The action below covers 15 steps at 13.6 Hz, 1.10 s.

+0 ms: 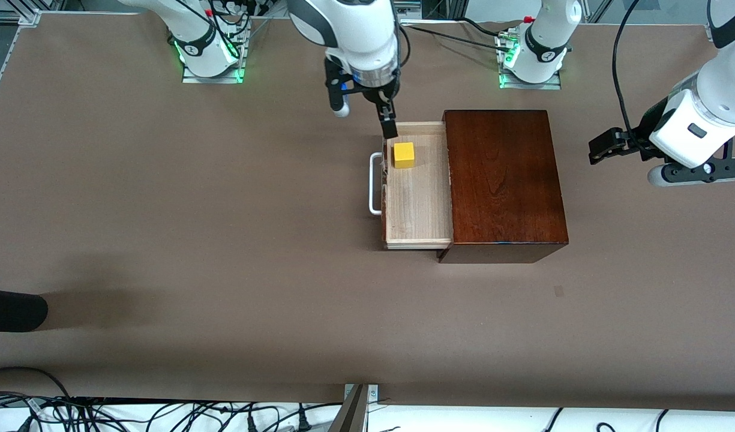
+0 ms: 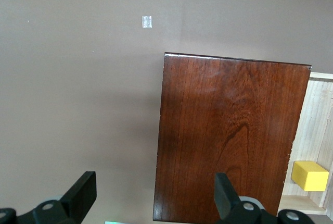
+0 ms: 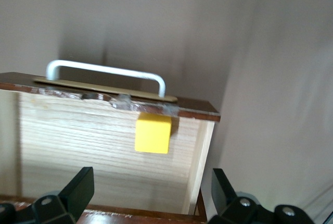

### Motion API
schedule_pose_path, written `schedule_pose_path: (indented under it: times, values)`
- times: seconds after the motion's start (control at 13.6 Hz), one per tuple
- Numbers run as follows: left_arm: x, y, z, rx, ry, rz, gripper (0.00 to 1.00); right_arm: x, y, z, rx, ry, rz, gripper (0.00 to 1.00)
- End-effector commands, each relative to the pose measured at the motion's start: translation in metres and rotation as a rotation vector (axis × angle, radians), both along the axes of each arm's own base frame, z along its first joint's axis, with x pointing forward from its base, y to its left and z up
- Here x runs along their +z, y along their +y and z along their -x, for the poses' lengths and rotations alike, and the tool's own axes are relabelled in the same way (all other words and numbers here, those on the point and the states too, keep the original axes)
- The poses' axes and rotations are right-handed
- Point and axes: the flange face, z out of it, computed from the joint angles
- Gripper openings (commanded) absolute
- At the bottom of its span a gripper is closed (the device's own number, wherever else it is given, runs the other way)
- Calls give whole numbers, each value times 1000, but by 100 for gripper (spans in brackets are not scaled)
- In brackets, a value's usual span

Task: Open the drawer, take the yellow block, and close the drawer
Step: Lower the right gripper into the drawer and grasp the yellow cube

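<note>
Glossy dark box (image 1: 504,183) mid-bench; its pale-wood drawer (image 1: 416,207) stands open, yellow block (image 1: 404,155) inside near the white bar handle (image 1: 374,183). Right gripper (image 1: 367,117) over the drawer, fingers spread, empty. Left gripper (image 1: 646,159) waits over bare bench, fingers likewise apart.

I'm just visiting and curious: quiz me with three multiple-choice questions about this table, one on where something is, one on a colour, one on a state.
1. Where is the yellow block?
A. in the drawer
B. on top of the wooden box
C. on the bare table

2. What colour is the handle?
A. black
B. white
C. yellow

3. How is the right gripper?
A. shut on the block
B. shut, empty
C. open, over the drawer's end nearest the arm bases

Answers: 1 A, it sits on the pale tray; 2 B, a white bar; 3 C, its fingers stand apart above the block.
</note>
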Motion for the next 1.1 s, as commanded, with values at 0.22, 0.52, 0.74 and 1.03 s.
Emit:
schedule_pose_path:
  times: [0.22, 0.52, 0.74, 1.03]
  values:
    - [-8, 32, -10, 18, -39, 16, 100, -54, 40, -1, -20, -46, 51, 100]
    - [-9, 39, -10, 57, -34, 13, 100, -83, 45, -4, -27, -58, 69, 100]
    - [-8, 50, -11, 213, -35, -2, 100, -99, 49, -2, -12, -70, 84, 100]
    - [-9, 48, -11, 218, -35, -4, 100, -124, 54, -1, -15, -75, 95, 100]
